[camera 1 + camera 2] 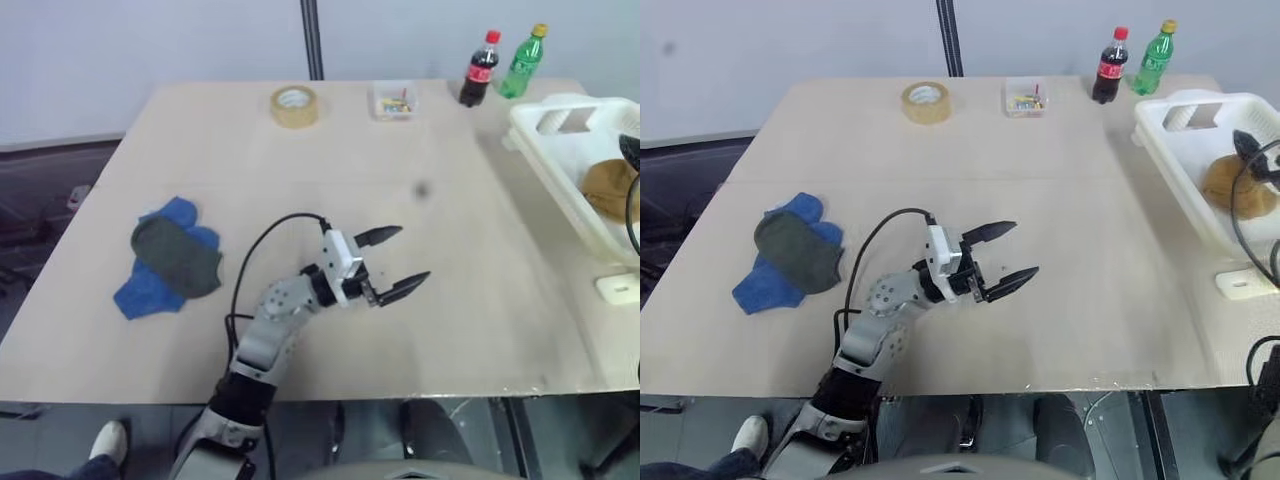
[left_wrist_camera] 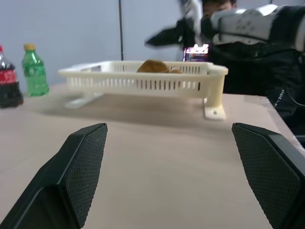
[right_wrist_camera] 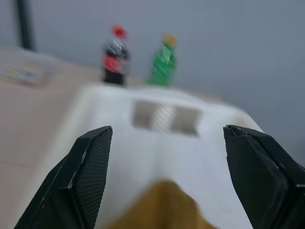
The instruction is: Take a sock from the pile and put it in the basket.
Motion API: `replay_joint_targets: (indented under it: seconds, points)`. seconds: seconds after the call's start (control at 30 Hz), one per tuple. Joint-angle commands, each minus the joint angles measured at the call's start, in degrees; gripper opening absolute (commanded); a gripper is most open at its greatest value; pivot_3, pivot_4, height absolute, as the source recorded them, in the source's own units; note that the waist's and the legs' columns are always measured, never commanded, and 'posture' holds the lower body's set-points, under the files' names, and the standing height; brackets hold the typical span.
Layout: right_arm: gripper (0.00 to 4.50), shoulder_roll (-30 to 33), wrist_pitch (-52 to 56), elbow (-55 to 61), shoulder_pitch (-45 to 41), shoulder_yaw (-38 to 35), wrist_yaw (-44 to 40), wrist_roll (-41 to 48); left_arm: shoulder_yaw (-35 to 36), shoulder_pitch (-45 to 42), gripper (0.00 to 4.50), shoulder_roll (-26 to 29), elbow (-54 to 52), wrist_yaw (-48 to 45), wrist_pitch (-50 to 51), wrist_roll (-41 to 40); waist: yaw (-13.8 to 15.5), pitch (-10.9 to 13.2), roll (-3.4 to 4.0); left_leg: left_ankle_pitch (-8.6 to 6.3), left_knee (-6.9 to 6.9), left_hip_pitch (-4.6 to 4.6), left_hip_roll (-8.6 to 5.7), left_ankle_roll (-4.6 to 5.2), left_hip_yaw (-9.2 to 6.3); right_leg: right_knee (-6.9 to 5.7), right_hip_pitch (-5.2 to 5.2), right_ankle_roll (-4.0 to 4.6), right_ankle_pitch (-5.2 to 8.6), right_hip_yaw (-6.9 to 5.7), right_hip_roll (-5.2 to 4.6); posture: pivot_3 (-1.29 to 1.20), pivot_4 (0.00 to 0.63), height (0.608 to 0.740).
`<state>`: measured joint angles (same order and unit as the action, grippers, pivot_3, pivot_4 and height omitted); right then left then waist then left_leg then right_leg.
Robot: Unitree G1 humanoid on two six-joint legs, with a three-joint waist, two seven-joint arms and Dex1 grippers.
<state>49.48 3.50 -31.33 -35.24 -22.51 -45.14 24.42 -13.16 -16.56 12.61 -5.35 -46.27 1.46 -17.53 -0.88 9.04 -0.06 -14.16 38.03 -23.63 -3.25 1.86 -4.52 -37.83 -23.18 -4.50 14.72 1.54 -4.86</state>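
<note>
two bottles [image 1: 480,68], one basket [image 1: 560,150], three socks [image 1: 175,260]

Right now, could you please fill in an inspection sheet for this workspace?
Surface: pale wooden table, bare in the middle.
Job's things: flat pile of blue and dark grey socks at the table's left; mustard-yellow sock lying in the white slatted plastic basket at the right.
Clutter: roll of tan tape, small clear plastic box, cola bottle with red cap, green bottle with yellow cap, all along the far edge.
Grippers: left tool open, empty, over mid-table; right tool open above the basket.
Cables: black cable looping along the left arm.
Surroundings: grey wall, dark pole.
</note>
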Motion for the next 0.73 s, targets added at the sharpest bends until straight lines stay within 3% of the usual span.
replay_joint_targets:
  seconds: [0.03, 0.17, 0.23, 0.57, 0.73]
  points:
    - [3.85, -3.2, 8.4, 20.8, 9.2, 0.4, -8.3, 11.5, 4.4, 2.6, 4.5, 2.9, -6.2, 3.8, 6.6, -2.0, 0.0, 0.0, 0.01, -0.03, 0.03, -0.01, 0.04, 0.05, -0.07, -0.01, 0.01, 0.0, 0.0, -0.03, 0.02, 0.0, 0.15, 0.738]
    - [3.85, -7.0, 18.9, 42.4, 24.7, 4.3, -9.8, 20.5, 9.1, 9.3, 4.5, 4.2, -13.3, 8.8, 20.5, -10.4, 0.3, 0.0, 0.05, -0.15, 0.07, -0.06, 0.06, 0.23, -0.15, -0.04, -0.02, 0.01, 0.01, -0.04, -0.03, 0.0, 0.15, 0.738]
    - [3.85, -8.2, 19.9, 45.8, 30.4, 6.6, -9.8, 19.4, 9.2, 13.3, 4.5, 6.1, -16.7, 10.6, 21.0, -7.6, 0.7, 0.0, 0.05, -0.18, 0.2, -0.08, 0.01, 0.26, -0.19, -0.05, -0.01, 0.01, 0.0, -0.06, -0.08, 0.0, 0.15, 0.738]
    - [3.85, -9.3, 11.1, 38.6, 42.2, 9.0, -17.1, 10.2, 17.7, 31.9, 4.5, 10.3, -30.5, 14.8, 24.1, -11.3, 0.8, 0.0, 0.05, -0.27, 0.05, 0.7, -0.01, 0.35, -0.08, 0.06, 0.73, -0.06, -0.03, 0.02, -0.18, 0.0, 0.15, 0.738]
    - [3.85, -9.1, 10.0, 36.9, 42.9, 7.1, -18.7, 10.4, 19.3, 35.2, 4.5, 10.2, -31.8, 15.7, 22.9, -11.4, 1.1, 0.0, 0.05, -0.27, -0.01, 0.73, 0.02, 0.35, 0.0, 0.11, 0.74, -0.06, -0.02, 0.07, -0.2, 0.0, 0.15, 0.738]
